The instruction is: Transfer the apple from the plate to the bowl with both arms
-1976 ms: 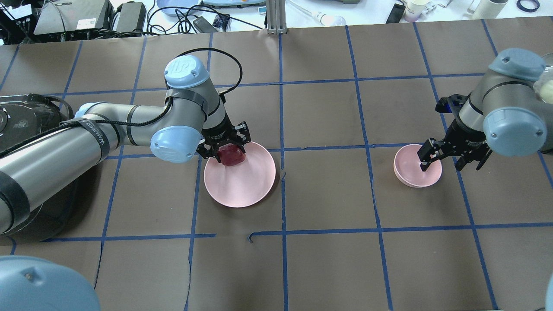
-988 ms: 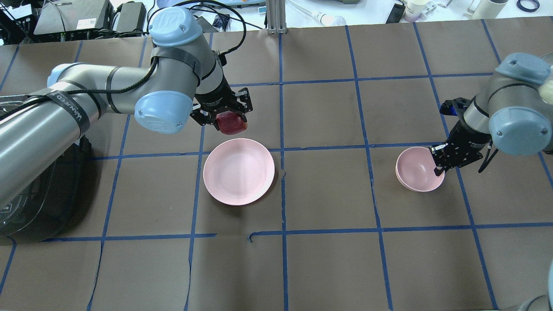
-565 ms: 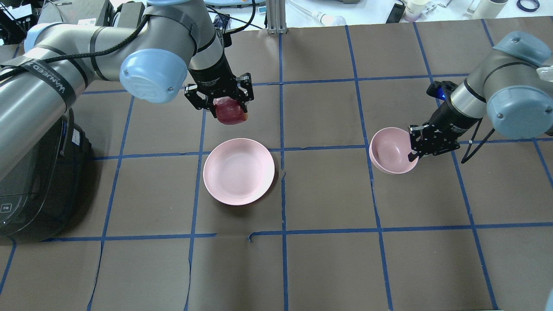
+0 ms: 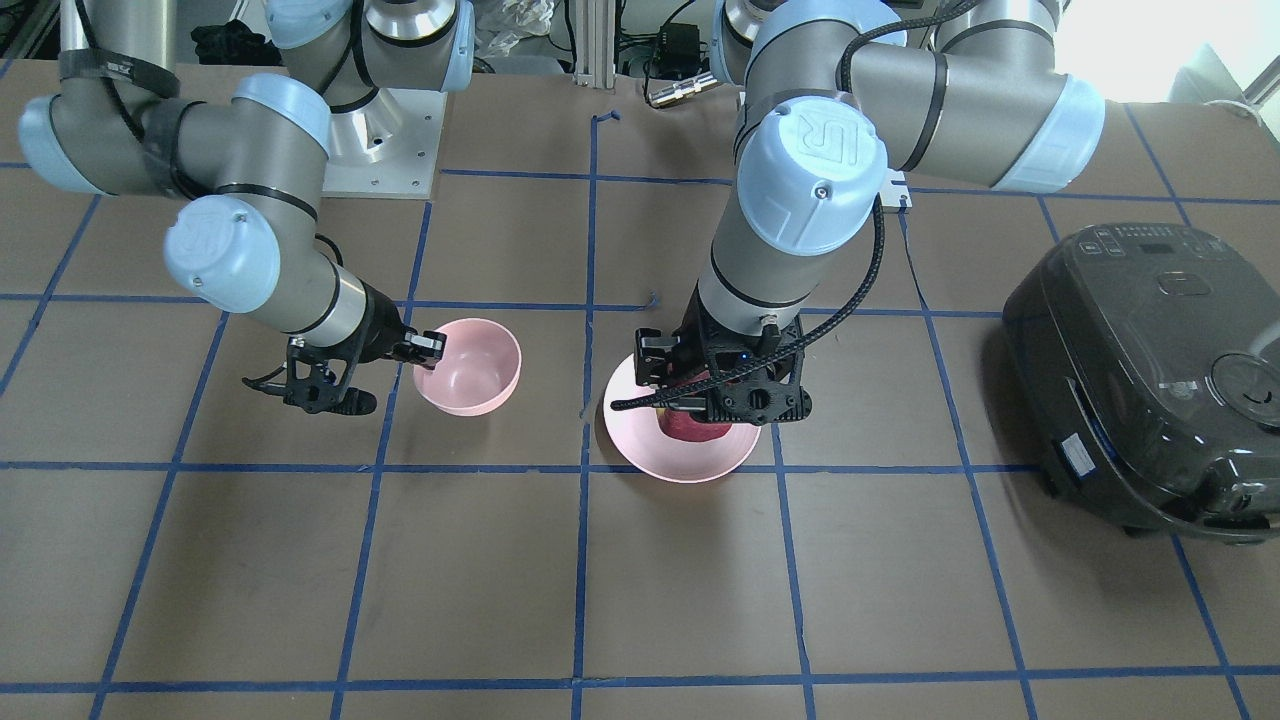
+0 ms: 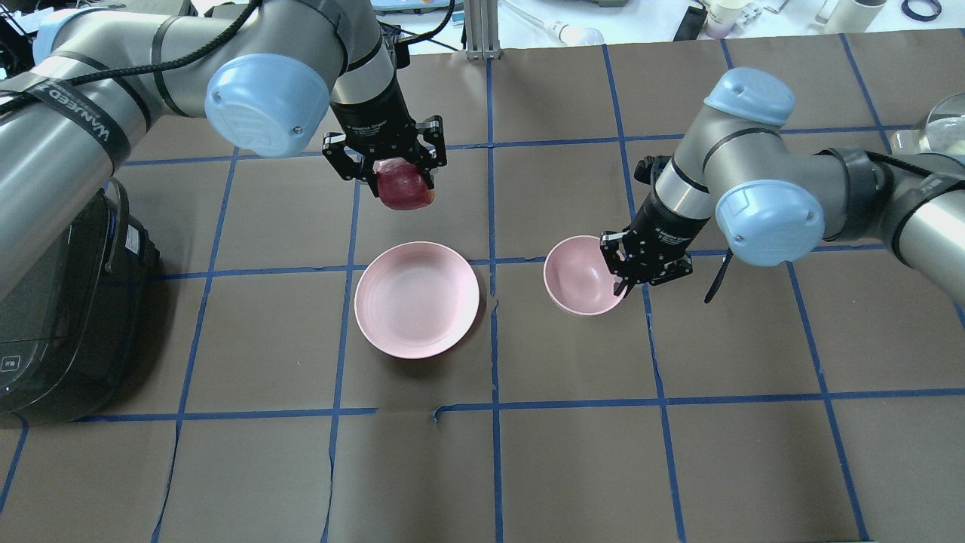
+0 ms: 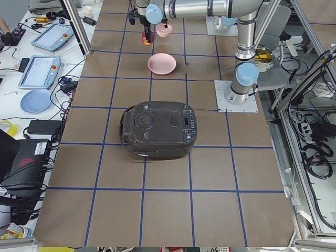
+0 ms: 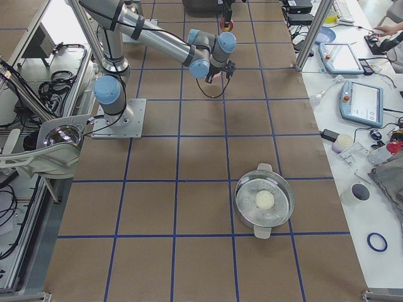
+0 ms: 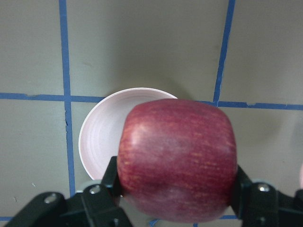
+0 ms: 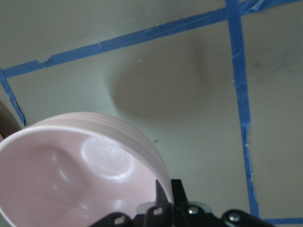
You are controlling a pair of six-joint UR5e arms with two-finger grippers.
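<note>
- Overhead exterior shows my left arm (image 5: 90,151) holding the small, dark red apple with a yellow patch (image 5: 405,192) in the air, just beyond the far rim of the wide, shallow, pale pink plate (image 5: 417,302). Its jaws are clamped on the apple's two sides.
- The left wrist-mounted view confirms the grip. The apple fills the space between the jaws, and part of the plate shows well below it with nothing resting on that part.
- My right arm (image 5: 867,181) holds the small, deep, salmon-pink bowl (image 5: 580,275) by the rim, its jaws pinched across the wall with one side inside and one outside. The bowl is just to the robot's right of the plate, near it but not touching.
- In the right wrist-mounted view the bowl is tilted and its shadow lies apart from it on the brown paper-covered tabletop (image 5: 573,467). From that I judge it is carried clear of the surface.
- As I read it, the pick-up is done and the drop remains. The apple is not yet over the bowl.
- The next move calls for lining the apple up over the bowl's mouth. Either the apple travels from beyond the plate toward the plate's right side, or the bowl goes under it, levelled first.
- A rim pinch looks like a weak hold, so I would lower the apple close before releasing, lest the impact twist the bowl loose.
</note>
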